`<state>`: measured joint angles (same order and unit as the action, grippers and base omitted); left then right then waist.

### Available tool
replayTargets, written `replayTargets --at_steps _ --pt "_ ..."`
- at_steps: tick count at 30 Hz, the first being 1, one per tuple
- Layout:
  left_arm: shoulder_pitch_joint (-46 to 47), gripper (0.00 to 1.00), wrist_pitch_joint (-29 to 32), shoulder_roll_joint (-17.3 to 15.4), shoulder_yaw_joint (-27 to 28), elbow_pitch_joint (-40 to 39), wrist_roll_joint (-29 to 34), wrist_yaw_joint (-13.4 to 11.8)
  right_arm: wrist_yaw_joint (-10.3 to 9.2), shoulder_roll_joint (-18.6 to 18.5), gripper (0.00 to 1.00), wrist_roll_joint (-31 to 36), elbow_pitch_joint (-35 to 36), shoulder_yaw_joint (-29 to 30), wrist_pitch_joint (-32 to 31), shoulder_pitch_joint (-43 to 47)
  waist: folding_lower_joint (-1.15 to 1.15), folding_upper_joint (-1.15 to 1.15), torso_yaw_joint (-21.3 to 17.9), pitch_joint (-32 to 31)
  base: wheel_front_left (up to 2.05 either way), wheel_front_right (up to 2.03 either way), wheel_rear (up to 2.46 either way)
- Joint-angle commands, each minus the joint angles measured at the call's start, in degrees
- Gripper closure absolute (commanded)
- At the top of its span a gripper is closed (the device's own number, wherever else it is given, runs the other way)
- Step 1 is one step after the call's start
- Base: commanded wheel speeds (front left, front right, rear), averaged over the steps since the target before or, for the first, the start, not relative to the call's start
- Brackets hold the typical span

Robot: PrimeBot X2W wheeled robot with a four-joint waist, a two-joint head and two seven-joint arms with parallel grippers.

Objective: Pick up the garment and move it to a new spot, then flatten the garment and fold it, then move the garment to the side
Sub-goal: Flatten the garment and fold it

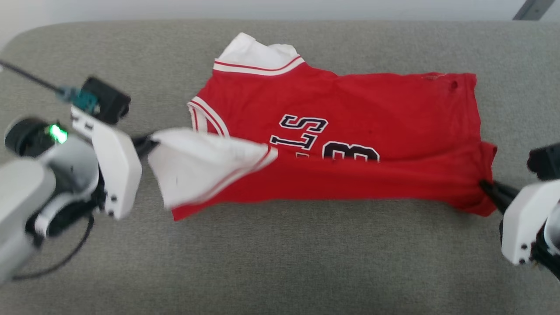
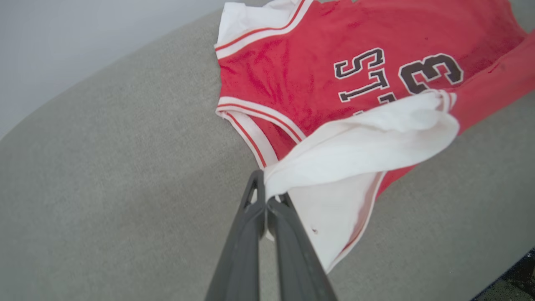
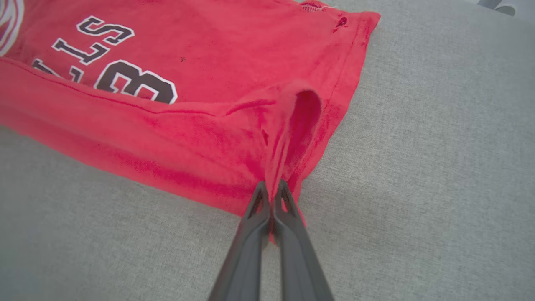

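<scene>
The garment [image 1: 350, 127], a red jersey with white sleeves and black lettering, lies spread across the grey cushion with its near long edge folded over toward the lettering. My left gripper [image 1: 142, 143] is shut on the near white sleeve [image 2: 359, 138], holding it lifted off the surface; the pinch shows in the left wrist view at the left gripper [image 2: 266, 196]. My right gripper [image 1: 486, 187] is shut on the garment's red hem corner [image 3: 288, 125], which is pulled up into a peak at the right gripper [image 3: 272, 192]. The far sleeve [image 1: 258, 54] lies flat.
The grey fabric cushion [image 1: 280, 262] stretches wide in front of the garment and to both sides. Its rounded far-left corner [image 2: 104, 83] meets a pale wall. A black cable [image 1: 65, 258] loops below my left arm.
</scene>
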<state>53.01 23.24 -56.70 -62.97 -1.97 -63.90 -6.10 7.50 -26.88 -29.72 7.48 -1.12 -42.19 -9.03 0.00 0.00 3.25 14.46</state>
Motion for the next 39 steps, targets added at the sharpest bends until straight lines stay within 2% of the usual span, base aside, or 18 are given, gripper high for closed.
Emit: replayTargets --at_steps 1,7,11,16,22,23,24,26,27,28,29,36,39 --pt "2.1 1.00 -0.4 1.3 0.2 2.6 1.2 1.5 -0.03 0.9 1.00 1.5 -0.7 0.7 -0.2 -1.3 0.00 0.00 -0.6 0.7 0.00 0.00 0.00" --pt "8.0 1.00 -2.6 8.1 -0.7 16.6 4.7 8.8 -0.03 6.4 1.00 7.5 -5.0 2.1 -0.9 -7.1 0.00 0.00 -2.2 2.9 0.00 0.00 0.00" --pt "10.0 1.00 -4.0 12.3 -1.8 25.3 5.9 11.5 -0.02 8.5 1.00 9.7 -8.6 1.0 -1.1 -10.1 0.00 0.00 -3.1 4.2 0.00 0.00 0.00" --pt "11.4 1.00 -4.2 18.1 -4.2 37.4 4.4 13.3 -0.02 9.9 1.00 10.1 -14.2 -1.9 0.1 -14.5 0.00 0.00 -3.9 5.8 0.00 0.00 0.00" --pt "11.3 1.00 -1.8 21.3 -6.9 43.2 0.3 13.5 -0.02 9.8 1.00 10.0 -19.0 -4.4 -0.1 -18.2 0.00 0.00 -4.4 6.6 0.00 0.00 0.00" --pt "11.4 1.00 -1.1 21.5 -7.3 43.8 -0.6 13.5 -0.02 9.8 0.96 9.8 -19.5 -4.7 0.0 -18.8 0.00 0.00 -4.4 6.7 0.00 0.00 0.00" --pt "11.3 1.00 -0.6 21.7 -7.5 44.4 -1.6 13.5 -0.02 9.8 0.87 9.6 -20.0 -5.0 0.0 -19.4 0.00 0.00 -4.5 6.7 0.00 0.00 0.00" --pt "11.9 0.58 0.2 21.8 -7.7 45.5 -3.0 13.5 -0.02 9.4 0.60 9.6 -20.5 -5.7 0.0 -20.0 0.00 0.00 -4.4 6.5 0.00 0.00 0.00" --pt "12.4 0.26 0.1 22.0 -7.1 45.9 -4.4 13.5 -0.02 9.3 0.38 9.4 -20.6 -5.9 0.1 -20.3 0.00 0.00 -4.4 6.3 0.00 0.00 0.00" --pt "12.7 0.00 0.2 22.2 -6.4 46.3 -5.8 13.5 -0.02 9.2 0.09 9.4 -20.6 -5.8 0.3 -20.6 0.00 0.00 -4.4 6.1 0.00 0.00 0.00" --pt "13.2 0.00 0.3 22.3 -6.3 46.5 -6.1 13.5 -0.02 9.1 0.00 9.3 -20.6 -5.8 0.2 -20.6 0.00 0.00 -4.3 5.8 0.00 0.00 0.00" --pt "14.2 0.00 1.5 20.6 -7.2 44.2 -7.8 13.5 -0.02 8.4 0.00 8.9 -16.4 -3.6 2.1 -18.0 0.00 0.00 -3.7 4.3 0.00 0.00 0.00" --pt "13.8 0.00 1.9 19.2 -7.5 42.1 -8.3 13.5 -0.02 9.4 0.00 9.7 -13.1 -0.5 4.0 -16.2 0.00 0.00 -3.4 3.7 0.00 0.00 0.00"
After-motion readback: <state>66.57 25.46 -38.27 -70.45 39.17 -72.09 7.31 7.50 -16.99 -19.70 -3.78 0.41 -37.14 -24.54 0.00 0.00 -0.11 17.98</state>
